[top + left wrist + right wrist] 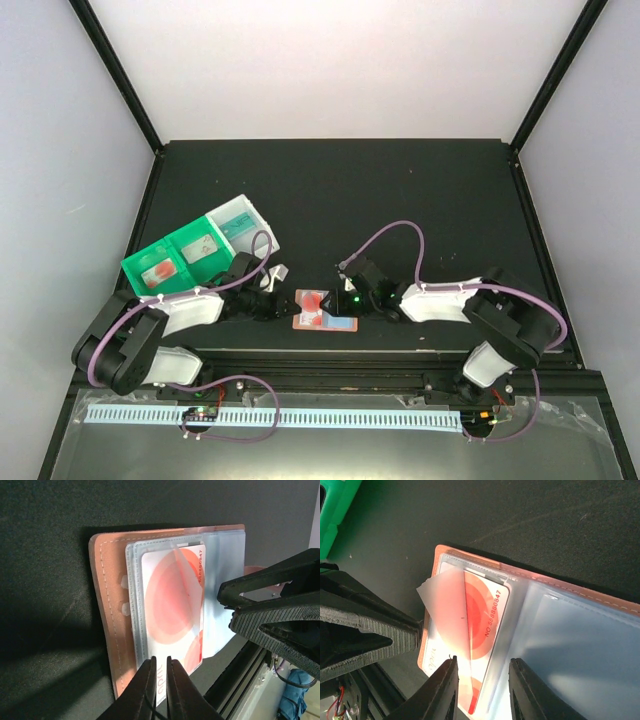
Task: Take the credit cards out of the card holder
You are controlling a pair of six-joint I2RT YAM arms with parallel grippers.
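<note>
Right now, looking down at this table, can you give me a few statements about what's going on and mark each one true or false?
1. The card holder lies open on the table. True.
2. The credit card in its clear pocket is plain blue. False: it is white with red-orange circles.
3. The left gripper has its fingers spread wide. False: they are nearly closed on the card's edge.
4. A green-and-white tray sits to the left of the holder, farther back. True.
5. The right gripper hangs over the tray. False: it is at the holder, with its fingers apart over the clear pockets.
</note>
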